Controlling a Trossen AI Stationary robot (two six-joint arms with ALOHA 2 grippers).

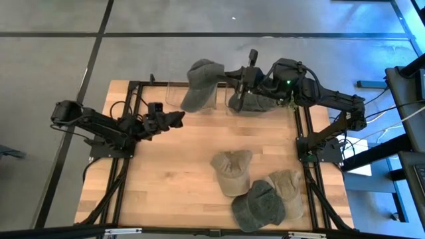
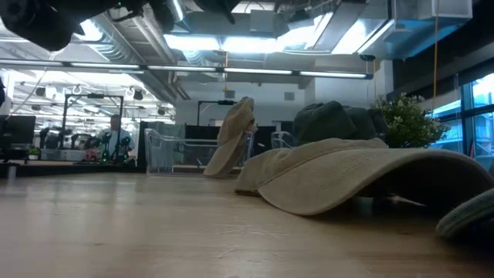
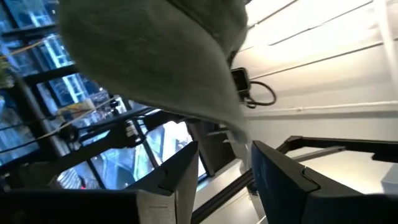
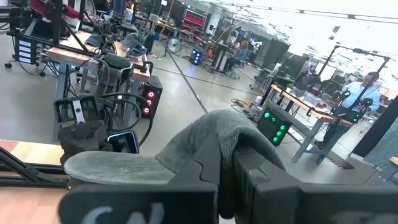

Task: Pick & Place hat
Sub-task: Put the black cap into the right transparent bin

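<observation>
A grey hat hangs over the table's far edge, with my right gripper shut on it. In the low view a tan hat shows with its brim pointing down. My left gripper is open, just near and left of the grey hat's lower edge and pointing up at it; the brim hangs above the gap between its fingers. I cannot tell whether it touches the hat. In the high view my left gripper stands a little short of the hat. My right gripper pinches a bunched fold of the hat's crown between its two fingers. The fingers come level from the table's right side. The hat hangs beyond the fingertips toward the left, brim down; whether its lower end rests on anything I cannot tell.
Two tan caps and a dark grey-green cap lie on the near right of the wooden table. Another dark hat sits under my right arm at the far edge, beside clear bins.
</observation>
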